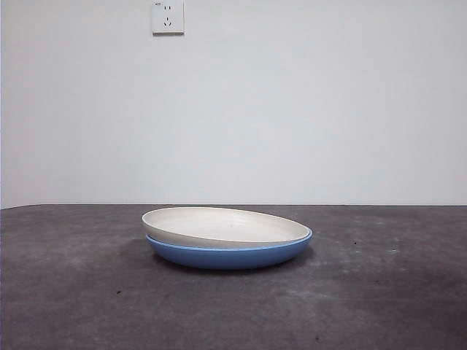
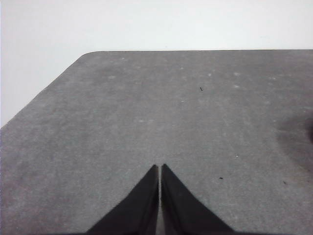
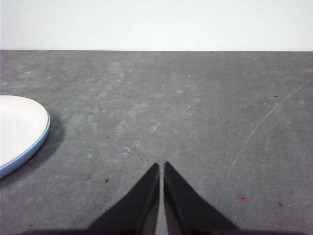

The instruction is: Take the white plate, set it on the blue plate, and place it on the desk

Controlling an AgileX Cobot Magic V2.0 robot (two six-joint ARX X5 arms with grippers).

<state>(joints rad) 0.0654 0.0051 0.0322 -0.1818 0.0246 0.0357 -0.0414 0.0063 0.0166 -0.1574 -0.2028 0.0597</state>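
We find the white plate [image 1: 219,226] resting inside the blue plate [image 1: 230,255], the pair stacked on the desk [image 1: 73,292]. In the front view the white plate sits slightly tilted, its rim standing higher on one side and meeting the blue rim on the other. The stack stands on the middle of the desk, well back from the near edge, with a soft shadow under it. On the wall behind we note a white power socket [image 1: 168,17]. The left gripper [image 2: 160,167] hangs over bare desk near a rounded corner, its jaws pressed together and holding nothing. The right gripper [image 3: 161,165] likewise has its jaws pressed together and empty; in its wrist view the stacked plates lie well apart from it, off to one side, white surface above a thin blue rim.
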